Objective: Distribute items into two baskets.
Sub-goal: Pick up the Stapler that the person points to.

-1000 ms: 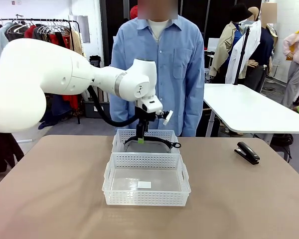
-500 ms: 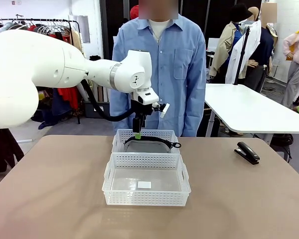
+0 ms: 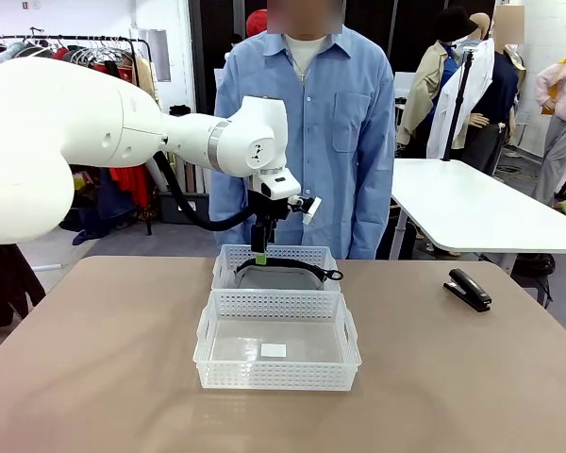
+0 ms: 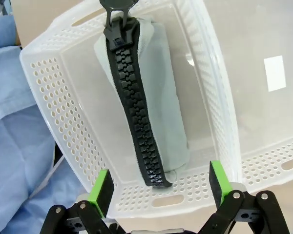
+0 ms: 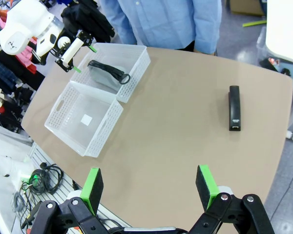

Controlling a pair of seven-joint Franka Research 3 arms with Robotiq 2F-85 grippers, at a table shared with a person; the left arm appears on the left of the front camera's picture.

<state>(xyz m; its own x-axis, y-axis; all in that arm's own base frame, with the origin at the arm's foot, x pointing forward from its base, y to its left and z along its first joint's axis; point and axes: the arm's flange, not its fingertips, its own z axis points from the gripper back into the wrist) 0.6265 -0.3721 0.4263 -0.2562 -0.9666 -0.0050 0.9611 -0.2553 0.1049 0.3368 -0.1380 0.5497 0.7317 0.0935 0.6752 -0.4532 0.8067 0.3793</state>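
A grey pouch with a chunky black zipper band [image 3: 281, 273] [image 4: 136, 112] [image 5: 106, 71] lies inside the far basket [image 3: 228, 257] [image 4: 49, 107] [image 5: 136, 61]. My left gripper [image 3: 260, 249] [image 4: 160, 185] [image 5: 79, 47] hangs open just above that basket's far-left part, holding nothing. In front of it stands the near basket [image 3: 274, 376] [image 4: 263, 112] [image 5: 68, 97], with just a small white label [image 3: 274, 350] [image 4: 275, 73] inside. A small black stapler [image 3: 468, 289] [image 5: 234, 108] lies on the table at the right. High over the table's near edge, my right gripper [image 5: 149, 187] is open with nothing between its fingers.
A person in a blue shirt [image 3: 302, 123] stands at the far side, right behind the baskets, arms down. The tan table [image 3: 94, 359] is bare left of the baskets. A white table [image 3: 462, 203] stands at the back right.
My left gripper has risen out of the far basket and drawn slightly left, leaving the zipper pouch lying inside. The right arm and stapler have not moved.
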